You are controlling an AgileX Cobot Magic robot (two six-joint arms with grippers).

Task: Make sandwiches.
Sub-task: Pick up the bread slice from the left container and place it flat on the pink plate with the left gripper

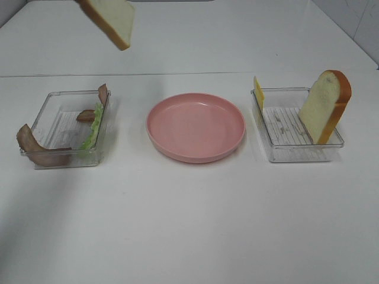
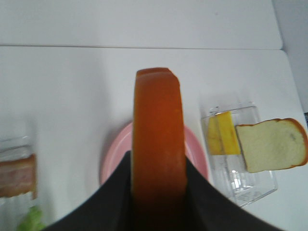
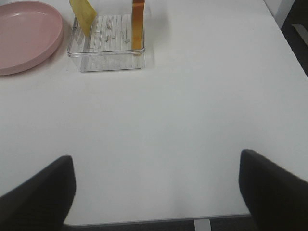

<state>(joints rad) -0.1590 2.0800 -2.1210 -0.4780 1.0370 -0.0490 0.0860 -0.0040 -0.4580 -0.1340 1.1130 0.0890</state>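
My left gripper point(image 2: 158, 158) is shut on a thick white bread slice point(image 2: 159, 120) with orange-brown crust. It holds the slice in the air to the left of the pink plate point(image 2: 197, 154). In the high view this slice point(image 1: 109, 21) hangs at the top left, and the gripper itself is outside the frame. A second bread slice point(image 1: 324, 107) leans in the right clear tray point(image 1: 296, 151) next to a yellow cheese slice point(image 1: 258, 92). Bacon strips point(image 1: 35, 151) and green lettuce point(image 1: 93, 131) lie in the left clear tray point(image 1: 62, 160). My right gripper point(image 3: 156, 192) is open and empty over bare table near the front edge.
The round pink plate point(image 1: 195, 127) sits between the two trays with nothing on it. The white table's point(image 1: 189, 225) front edge shows in the right wrist view point(image 3: 144, 222). A seam in the table runs behind the trays.
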